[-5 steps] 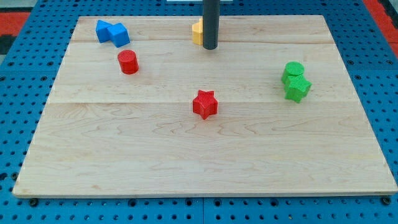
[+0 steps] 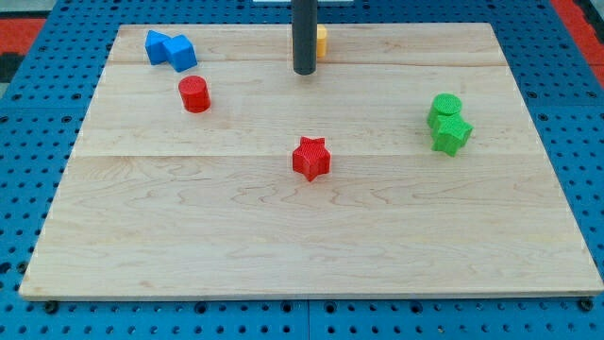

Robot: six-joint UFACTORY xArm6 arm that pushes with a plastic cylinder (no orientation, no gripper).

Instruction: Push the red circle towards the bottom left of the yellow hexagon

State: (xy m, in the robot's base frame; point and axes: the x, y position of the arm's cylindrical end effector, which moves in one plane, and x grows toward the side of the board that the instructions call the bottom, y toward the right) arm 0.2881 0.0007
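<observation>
The red circle (image 2: pixel 194 93) stands on the wooden board at the upper left. The yellow hexagon (image 2: pixel 321 41) is at the view's top centre, mostly hidden behind my dark rod, only its right part showing. My tip (image 2: pixel 303 72) rests on the board just below and left of the yellow hexagon, well to the right of the red circle and apart from it.
Two blue blocks (image 2: pixel 170 49) sit side by side at the top left, above the red circle. A red star (image 2: pixel 310 158) lies at the centre. A green circle (image 2: pixel 445 108) and a green block (image 2: pixel 452 134) touch at the right. The board (image 2: pixel 283 246) edges border a blue pegboard.
My tip has moved to the left by a small amount. The yellow hexagon now shows on the rod's right side instead of its left. The blocks have not moved.
</observation>
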